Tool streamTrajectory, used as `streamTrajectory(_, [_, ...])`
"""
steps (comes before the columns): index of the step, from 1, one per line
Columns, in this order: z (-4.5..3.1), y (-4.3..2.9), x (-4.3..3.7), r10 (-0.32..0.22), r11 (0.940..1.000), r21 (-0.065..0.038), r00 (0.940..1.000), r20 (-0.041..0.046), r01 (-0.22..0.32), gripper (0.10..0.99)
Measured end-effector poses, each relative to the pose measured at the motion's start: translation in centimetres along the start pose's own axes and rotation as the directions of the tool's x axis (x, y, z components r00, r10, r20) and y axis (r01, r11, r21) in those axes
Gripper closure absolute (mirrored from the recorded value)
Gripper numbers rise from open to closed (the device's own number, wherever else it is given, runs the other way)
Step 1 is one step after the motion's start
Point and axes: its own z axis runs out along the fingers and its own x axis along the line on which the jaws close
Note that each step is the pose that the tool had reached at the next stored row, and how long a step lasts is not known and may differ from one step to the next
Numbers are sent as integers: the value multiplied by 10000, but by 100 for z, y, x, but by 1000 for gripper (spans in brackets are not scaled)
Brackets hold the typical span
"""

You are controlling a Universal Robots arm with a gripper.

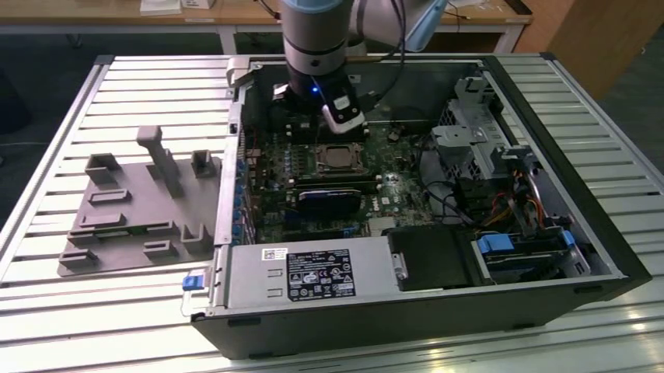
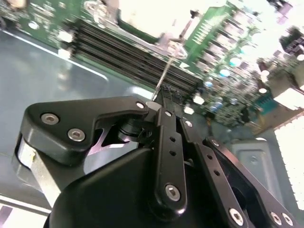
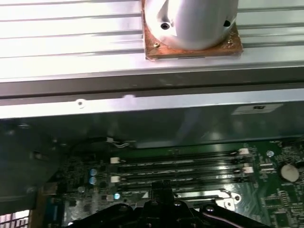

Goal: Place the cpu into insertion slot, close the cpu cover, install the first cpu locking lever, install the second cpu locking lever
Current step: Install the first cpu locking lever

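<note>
Gripper [image 1: 347, 134] down inside open computer case [image 1: 436, 318], upper centre of the exterior view. Fingers [image 2: 167, 102] drawn together in the second wrist view, with a thin silver locking lever [image 2: 165, 71] running from their tips. Can't tell if it is pinched or only touched. Cpu [image 1: 335, 158] seated in insertion slot [image 1: 314, 160] on green motherboard [image 1: 400, 186], just below the gripper at frame centre. Memory slots [image 3: 175, 166] beyond the fingertips in the first wrist view. Grey fixture tray [image 1: 124, 225] on the slatted table [image 1: 83, 311], left of the case.

Arm [image 1: 311, 31] upright — pincer [image 2: 166, 93] aimed down, tips pressed together.
</note>
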Motion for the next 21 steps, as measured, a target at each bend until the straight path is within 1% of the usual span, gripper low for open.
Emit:
streamTrajectory(2, [3, 6, -64, 1, 10000, 0, 10000, -2, -1, 984])
streamTrajectory(4, [6, 9, -105, 1, 10000, 4, 10000, -3, -1, 984])
streamTrajectory(6, [13, 8, -117, 0, 10000, 4, 10000, 1, 0, 984])
streamTrajectory(7, [19, 6, -116, -9, 10000, 5, 10000, 30, 9, 984])
streamTrajectory(10, [39, -2, -117, -71, 10000, 6, 9998, 183, 71, 984])
streamTrajectory(14, [60, -9, -117, -182, 9998, 54, 9987, 467, 180, 984])
streamTrajectory(15, [65, -10, -116, -207, 9998, 89, 9984, 525, 202, 984])
streamTrajectory(16, [70, -10, -116, -224, 9997, 152, 9982, 559, 216, 984])
streamTrajectory(18, [86, -13, -116, -241, 9993, 307, 9981, 574, 224, 984])
streamTrajectory(21, [94, -13, -115, -280, 9971, 721, 9978, 597, 237, 984])
